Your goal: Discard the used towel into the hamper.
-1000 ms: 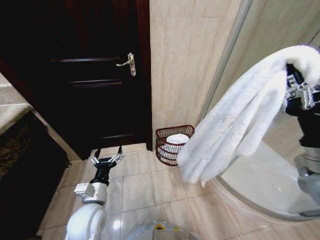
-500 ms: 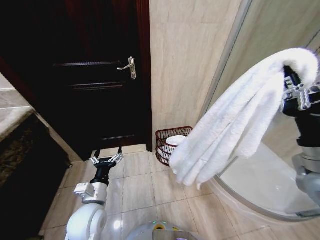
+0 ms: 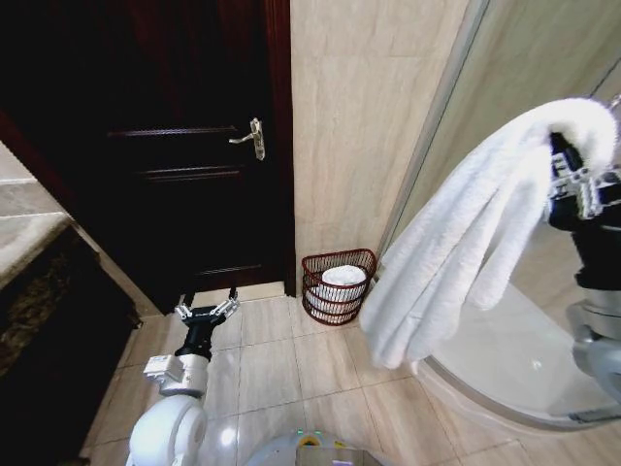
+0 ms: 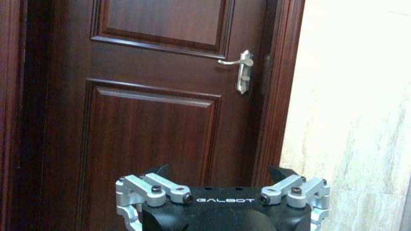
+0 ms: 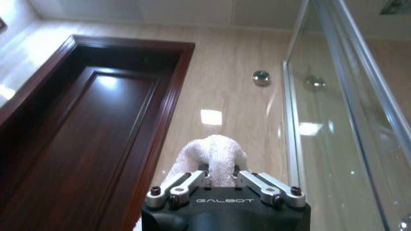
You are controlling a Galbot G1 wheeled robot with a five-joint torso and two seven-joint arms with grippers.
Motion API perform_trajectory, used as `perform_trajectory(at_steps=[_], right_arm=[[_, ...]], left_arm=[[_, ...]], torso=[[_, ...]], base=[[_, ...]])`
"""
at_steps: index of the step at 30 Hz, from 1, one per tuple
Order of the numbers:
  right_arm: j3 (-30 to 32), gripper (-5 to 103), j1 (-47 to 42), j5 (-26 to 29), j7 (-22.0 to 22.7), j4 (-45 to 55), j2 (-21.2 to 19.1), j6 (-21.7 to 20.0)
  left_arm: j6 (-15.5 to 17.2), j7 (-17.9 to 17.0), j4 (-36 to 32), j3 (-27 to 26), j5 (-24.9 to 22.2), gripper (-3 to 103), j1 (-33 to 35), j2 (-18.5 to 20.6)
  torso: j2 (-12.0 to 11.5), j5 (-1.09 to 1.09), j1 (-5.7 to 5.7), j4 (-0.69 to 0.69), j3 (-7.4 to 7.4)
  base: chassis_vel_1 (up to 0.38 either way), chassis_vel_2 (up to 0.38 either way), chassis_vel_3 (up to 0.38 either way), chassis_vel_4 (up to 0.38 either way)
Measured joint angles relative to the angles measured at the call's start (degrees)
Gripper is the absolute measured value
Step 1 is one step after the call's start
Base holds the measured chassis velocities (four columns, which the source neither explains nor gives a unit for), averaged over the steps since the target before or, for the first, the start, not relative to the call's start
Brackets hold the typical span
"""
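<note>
A white towel [image 3: 466, 252] is held high on the right of the head view by the right claw [image 3: 568, 180], whose fingers are closed on a bunched fold near the towel's upper end. From that grip the cloth is draped down and to the left in long folds, and its lower end hangs above the tiled floor [image 3: 272, 359], just right of the hamper [image 3: 338, 284]. In the right wrist view, the two fingers are seen pinched together on a rounded lump of the towel [image 5: 214, 156], with the ceiling and a glass shower panel [image 5: 347, 120] beyond.

The hamper, a small round reddish-brown basket of open bands, stands on the floor at the foot of the beige tiled wall [image 3: 359, 116], between the dark wooden door [image 3: 184, 146] on the left and the curved shower base [image 3: 514, 359] on the right. Something white is seen lying inside it. The towel and the hamper are apart; the hanging end is nearer and to the right of the basket's rim.

The left claw [image 3: 206, 309] is held low on the left, above the floor tiles and pointed towards the door. Its fingers are spread apart and nothing is held between them. In the left wrist view the claw [image 4: 222, 185] faces the door panels and the metal door handle [image 4: 239, 67].
</note>
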Motion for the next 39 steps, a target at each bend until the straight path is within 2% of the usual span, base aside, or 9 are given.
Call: perform_trajectory(at_steps=[3,11,19,24,30,39], right_arm=[[-1.34,10,-0.08,-0.53,0.19,-0.09,0.95,1.70],[-1.45,10,-1.83,-0.68,0.34,1.18,1.41,2.59],[-3.09,10,-0.84,-1.14,-0.07,-0.10,-1.51,4.29],[-4.18,10,-1.10,-1.00,0.03,0.33,0.64,3.84],[-4.17,10,0.43,-0.73,-2.06,0.06,3.21,4.06],[-7.28,10,2.91,-2.00,-2.27,-0.78,3.10,3.66]], left_arm=[[0.00,0.00,0.00,0.00,0.00,100,0.00,0.00],[0.00,0.00,0.00,0.00,0.00,100,0.00,0.00],[0.00,0.00,0.00,0.00,0.00,100,0.00,0.00],[0.00,0.00,0.00,0.00,0.00,100,0.00,0.00],[0.00,0.00,0.00,0.00,0.00,100,0.00,0.00],[0.00,0.00,0.00,0.00,0.00,100,0.00,0.00]], torso=[[0.97,0.01,0.44,0.01,0.55],[2.63,0.01,1.14,-0.01,1.49],[4.82,-0.01,2.16,0.01,2.68],[6.15,0.01,2.74,0.00,3.42],[7.89,0.00,3.53,0.00,4.37],[10.14,0.00,4.50,0.00,5.64]], base=[[0.000,0.000,0.000,0.000],[0.000,0.000,0.000,0.000],[0.000,0.000,0.000,0.000],[0.000,0.000,0.000,0.000],[0.000,0.000,0.000,0.000],[0.000,0.000,0.000,0.000]])
